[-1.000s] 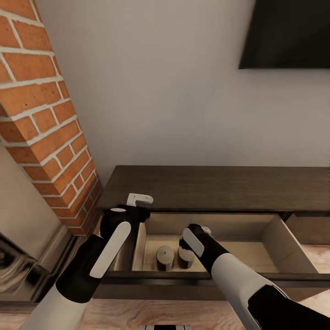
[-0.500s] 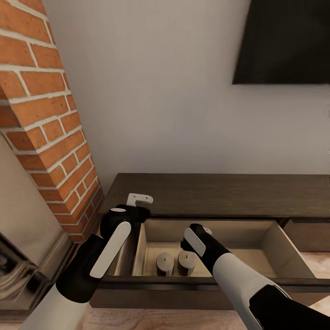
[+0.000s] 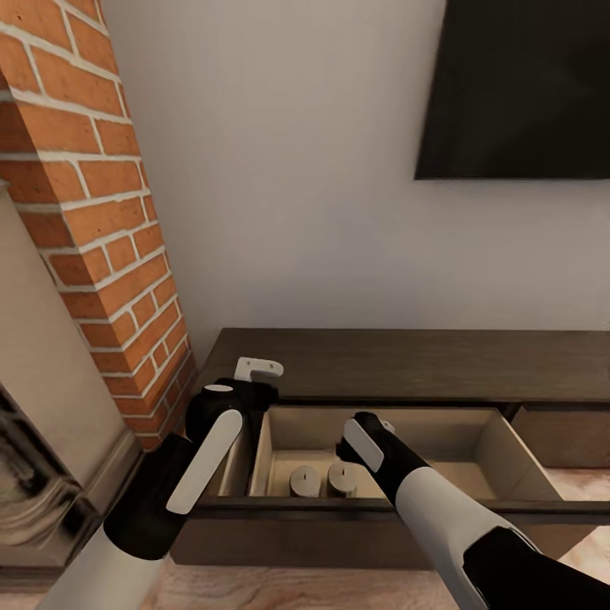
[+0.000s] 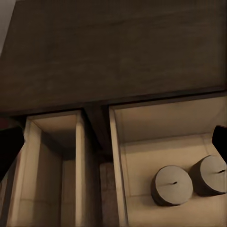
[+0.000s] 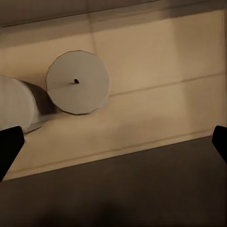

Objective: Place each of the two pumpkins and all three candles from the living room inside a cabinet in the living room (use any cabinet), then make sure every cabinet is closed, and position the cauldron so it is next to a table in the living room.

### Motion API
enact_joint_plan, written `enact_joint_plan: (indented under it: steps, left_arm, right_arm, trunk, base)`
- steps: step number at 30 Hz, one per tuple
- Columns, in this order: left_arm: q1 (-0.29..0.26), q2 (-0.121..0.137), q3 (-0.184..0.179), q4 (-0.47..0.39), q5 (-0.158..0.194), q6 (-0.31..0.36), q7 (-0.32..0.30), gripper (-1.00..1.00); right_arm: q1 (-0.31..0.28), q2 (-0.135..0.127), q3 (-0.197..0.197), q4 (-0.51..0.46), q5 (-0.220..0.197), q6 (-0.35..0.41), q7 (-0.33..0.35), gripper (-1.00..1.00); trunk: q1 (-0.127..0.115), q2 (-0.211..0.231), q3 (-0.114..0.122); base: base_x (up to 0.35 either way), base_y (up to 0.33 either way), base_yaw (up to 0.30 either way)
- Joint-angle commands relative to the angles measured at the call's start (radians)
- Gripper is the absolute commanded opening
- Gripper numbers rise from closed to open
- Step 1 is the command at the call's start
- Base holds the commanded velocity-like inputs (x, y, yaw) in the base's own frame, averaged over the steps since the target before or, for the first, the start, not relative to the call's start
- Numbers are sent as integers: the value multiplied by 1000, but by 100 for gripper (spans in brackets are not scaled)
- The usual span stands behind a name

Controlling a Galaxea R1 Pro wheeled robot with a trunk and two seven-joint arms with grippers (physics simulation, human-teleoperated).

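Note:
The long dark brown cabinet [image 3: 424, 360] stands against the wall with a pale-lined drawer [image 3: 500, 445] pulled out. Two grey candles [image 3: 305, 481] [image 3: 343, 479] stand upright side by side near the drawer's front left; they also appear as candles [image 4: 172, 184] [image 5: 78, 82] in both wrist views. My left gripper [image 3: 257, 373] [image 4: 113, 144] hovers open over the cabinet's left end, above a narrow open compartment [image 4: 54, 161]. Above the drawer, just beside the candles, my right gripper [image 3: 379, 428] [image 5: 113, 142] is open and holds nothing. The pumpkins and the cauldron are out of view.
A red brick chimney [image 3: 93, 212] rises at the left, with a fireplace surround [image 3: 42, 500] below it. A dark screen [image 3: 517, 85] hangs on the white wall above the cabinet. Another drawer front [image 3: 563, 432] lies to the right, and wood floor [image 3: 280, 589] in front.
The whole head view has shifted, so the screen sits lower and the cabinet looks flatter. The right-hand candle, half hidden by my right gripper a second ago, now stands free of it.

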State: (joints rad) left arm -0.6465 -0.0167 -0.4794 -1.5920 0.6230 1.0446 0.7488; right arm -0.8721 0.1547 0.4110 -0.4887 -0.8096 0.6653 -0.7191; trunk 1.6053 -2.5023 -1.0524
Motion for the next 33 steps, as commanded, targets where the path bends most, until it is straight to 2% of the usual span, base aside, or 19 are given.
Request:
enact_joint_plan:
  steps: [1, 6, 11, 12, 14, 19, 33]
  left_arm:
    - [-1, 0, -1, -1, 10, 3, 10, 100]
    - [-1, 0, -1, 0, 9, 3, 10, 100]
    - [-1, 0, -1, 0, 8, 3, 10, 100]
    - [-1, 0, -2, 0, 8, 3, 10, 100]
    - [-1, 0, -2, 0, 8, 3, 10, 100]
    - [-1, 0, -2, 0, 7, 3, 10, 100]
    - [-1, 0, -2, 0, 5, 3, 10, 100]
  right_arm:
    - [-1, -1, 6, -3, -9, 2, -8, 100]
    - [2, -1, 8, -40, -9, -5, -8, 100]
    - [19, -5, 10, -262, -6, 1, -17, 100]
    - [48, -11, 10, -335, -6, 4, -21, 100]
    - [67, -14, 10, -373, -6, 7, -23, 100]
    - [83, -16, 10, -405, -7, 10, -23, 100]
    - [87, -17, 11, -413, -8, 11, -23, 100]
  trunk:
    - [-1, 0, 3]
    - [-3, 1, 22]
    - [-5, 2, 42]
    - [-8, 7, 45]
    - [-15, 21, 51]
    - [-34, 56, 67]
    - [-88, 154, 111]
  base:
    - [-18, 0, 0]
    - [-7, 0, 0]
    - [-1, 0, 0]
    - [0, 0, 0]
    - [0, 0, 0]
    - [0, 0, 0]
    - [0, 0, 0]
